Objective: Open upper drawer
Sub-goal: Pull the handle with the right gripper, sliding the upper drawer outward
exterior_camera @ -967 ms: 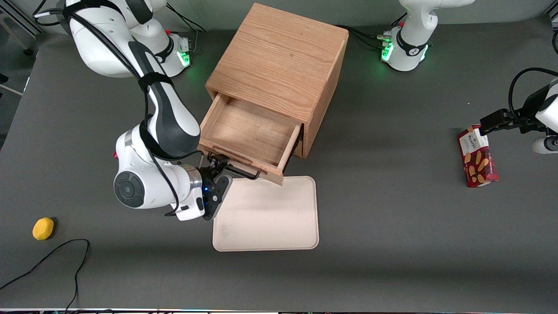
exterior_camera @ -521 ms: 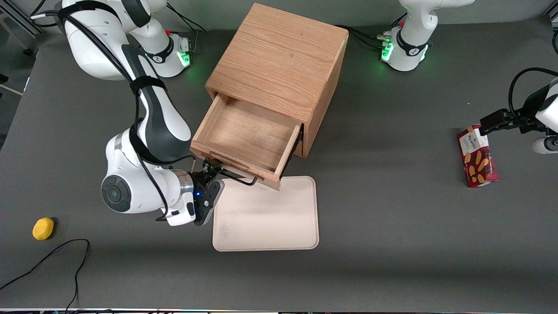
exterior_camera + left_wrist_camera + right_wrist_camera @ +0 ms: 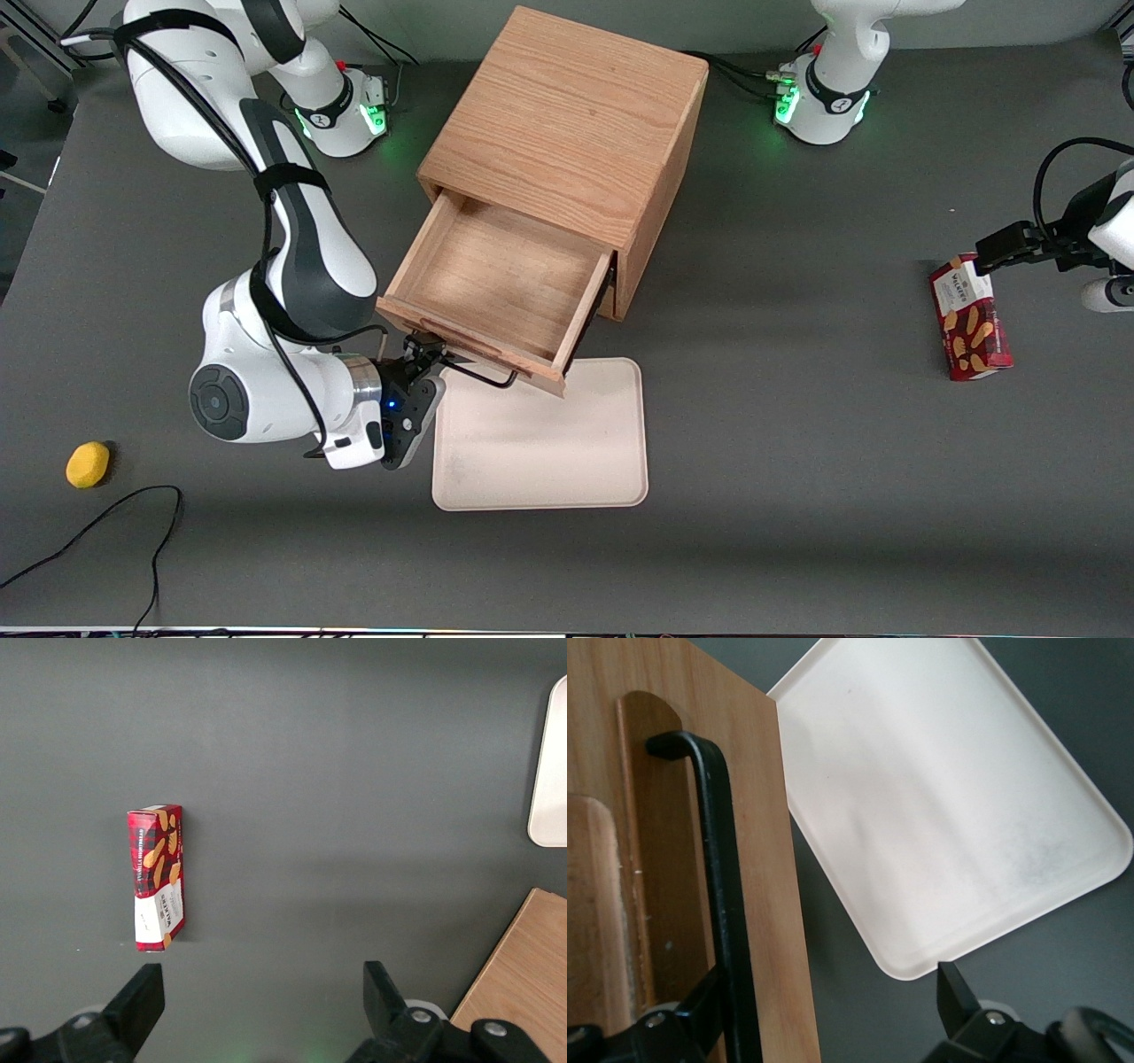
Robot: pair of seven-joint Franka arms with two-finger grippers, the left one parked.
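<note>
We see the upper drawer (image 3: 496, 288) drawn well out of the oak cabinet (image 3: 567, 142), its bare wooden floor showing and its front panel hanging over the edge of the cream tray (image 3: 540, 439); the gripper (image 3: 423, 353) sits at the drawer's front, at about seven o'clock from the drawer's middle in the front view, near the end of the black bar handle (image 3: 474, 370) toward the working arm's end of the table. In the right wrist view the handle (image 3: 722, 895) runs past one finger (image 3: 700, 1005), while the other finger (image 3: 957, 997) stands well apart over the tray (image 3: 939, 806); so the jaws are spread wide with the bar between them, and we see no clamping on it. A yellow object (image 3: 88, 464) lies toward the working arm's end; a red biscuit box (image 3: 968, 328) toward the parked arm's.
</note>
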